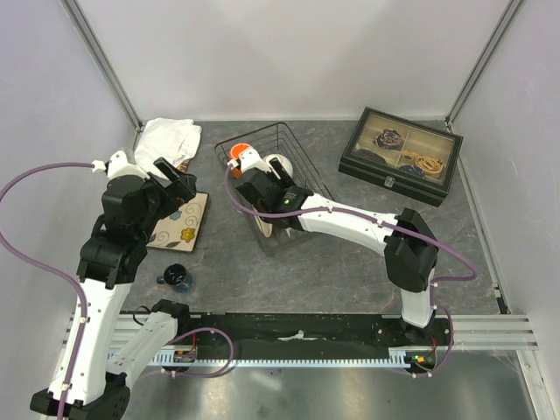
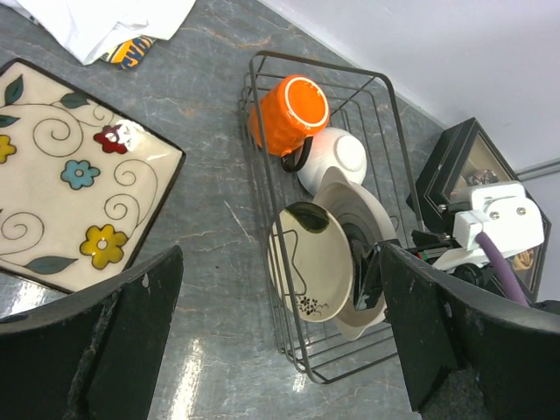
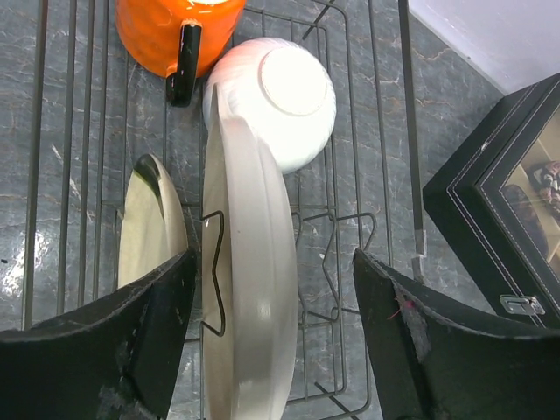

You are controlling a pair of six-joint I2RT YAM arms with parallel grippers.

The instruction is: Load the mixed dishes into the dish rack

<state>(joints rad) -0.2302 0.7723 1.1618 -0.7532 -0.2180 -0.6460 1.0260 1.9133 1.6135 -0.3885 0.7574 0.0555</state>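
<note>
The black wire dish rack (image 1: pixel 254 133) holds the orange mug (image 1: pixel 237 154) and the white bowl (image 1: pixel 279 164) at its far end. Two cream round plates stand on edge in its slots. In the right wrist view the larger plate (image 3: pixel 254 289) stands between my right gripper's (image 3: pixel 271 337) open jaws, apart from the right finger (image 3: pixel 420 350). A smaller cream plate (image 3: pixel 149 232) stands beside it. The square flower-patterned plate (image 2: pixel 61 184) lies flat on the table left of the rack (image 2: pixel 319 65). My left gripper (image 2: pixel 280 341) is open and empty, above the table between the square plate and the rack.
A white folded cloth (image 1: pixel 168 136) lies at the back left. The black glass-lidded box (image 1: pixel 401 156) stands right of the rack. A small dark cup (image 1: pixel 175 278) sits near the left arm's base.
</note>
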